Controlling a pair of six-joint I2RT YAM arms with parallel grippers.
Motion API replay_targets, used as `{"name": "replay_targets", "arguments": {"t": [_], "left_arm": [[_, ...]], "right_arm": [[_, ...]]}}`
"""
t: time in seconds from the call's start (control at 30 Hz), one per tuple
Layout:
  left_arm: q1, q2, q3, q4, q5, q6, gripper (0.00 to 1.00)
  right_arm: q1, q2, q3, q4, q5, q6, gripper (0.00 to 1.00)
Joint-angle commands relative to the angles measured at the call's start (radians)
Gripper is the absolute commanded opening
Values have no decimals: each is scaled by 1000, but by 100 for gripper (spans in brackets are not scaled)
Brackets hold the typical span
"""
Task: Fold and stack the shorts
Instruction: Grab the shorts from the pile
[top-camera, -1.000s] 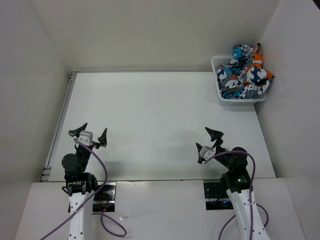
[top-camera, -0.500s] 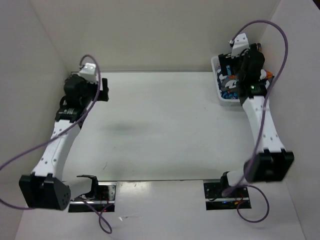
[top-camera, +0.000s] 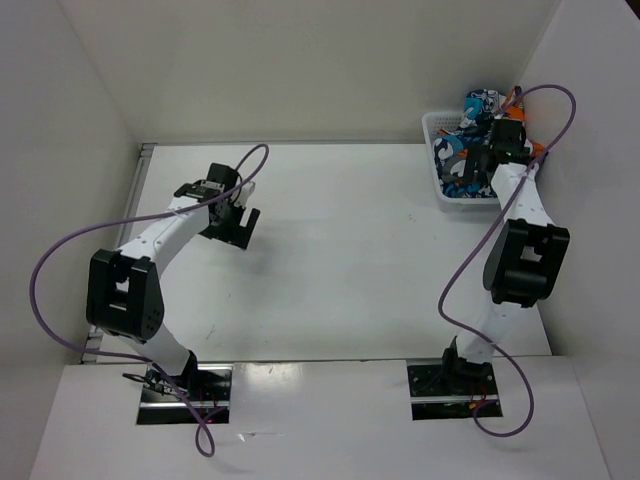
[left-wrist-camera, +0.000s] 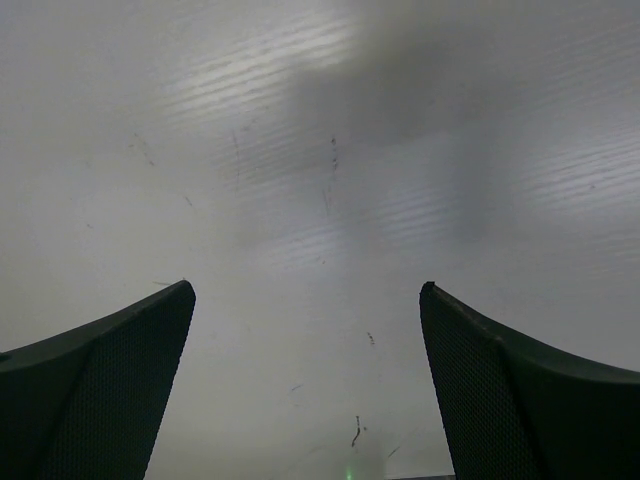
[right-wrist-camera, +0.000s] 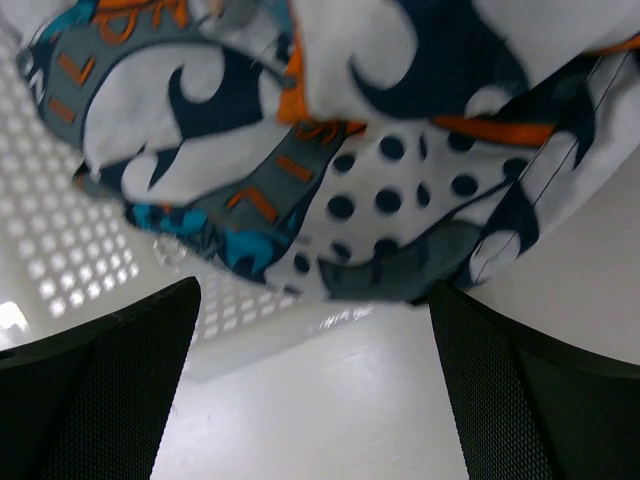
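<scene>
The right gripper (right-wrist-camera: 312, 295) is held, jaws apart, over the shorts (right-wrist-camera: 380, 160) in the basket (right-wrist-camera: 60, 260); their orange lettering cannot be read. The left gripper (left-wrist-camera: 307, 295) is likewise spread over the table (left-wrist-camera: 320, 150).

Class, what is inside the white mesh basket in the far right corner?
Crumpled printed shorts, heaped above the basket rim. The right gripper hides part; lower layers and their count are covered.

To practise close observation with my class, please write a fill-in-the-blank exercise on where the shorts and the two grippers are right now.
1. The shorts sit in a white mesh basket at the table's far ____ corner.
2. The right gripper hangs over the shorts, jaws ____.
3. The left gripper has only bare ____ beneath it.
Missing words: right; open; table.
</scene>
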Motion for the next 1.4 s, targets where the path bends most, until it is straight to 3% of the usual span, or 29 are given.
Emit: {"name": "replay_targets", "arguments": {"t": [0.0, 0.13, 0.2, 0.3, 0.33, 0.4, 0.6, 0.87, 1.03, 1.2, 1.37], "left_arm": [[-6, 14, 102, -14, 105, 3, 100], [-6, 42, 128, -34, 123, 3, 100], [-6, 51, 148, -45, 123, 3, 100], [-6, 61, 160, -54, 123, 3, 100], [-6, 61, 160, -54, 112, 3, 100], [-6, 61, 172, -54, 103, 3, 100], [-6, 61, 182, -54, 103, 3, 100], [-6, 28, 220, -45, 74, 3, 100], [-6, -10, 274, -25, 65, 3, 100], [-6, -57, 336, -16, 65, 3, 100], [3, -123, 363, 15, 34, 3, 100]], "right_arm": [[-31, 74, 84, 47, 59, 50, 100], [-31, 167, 122, 59, 39, 27, 100], [-22, 212, 138, 73, 55, 9, 95], [-22, 247, 177, 73, 64, 9, 66], [-11, 259, 178, 73, 75, 9, 50], [-1, 259, 190, 82, 84, -1, 29], [84, 168, 167, 163, 193, -62, 0], [139, -7, 207, 301, 299, -116, 0], [180, -151, 282, 476, 311, -238, 0], [407, -222, 334, 576, 320, -424, 0], [742, -192, 356, 331, 198, -504, 9]]}}
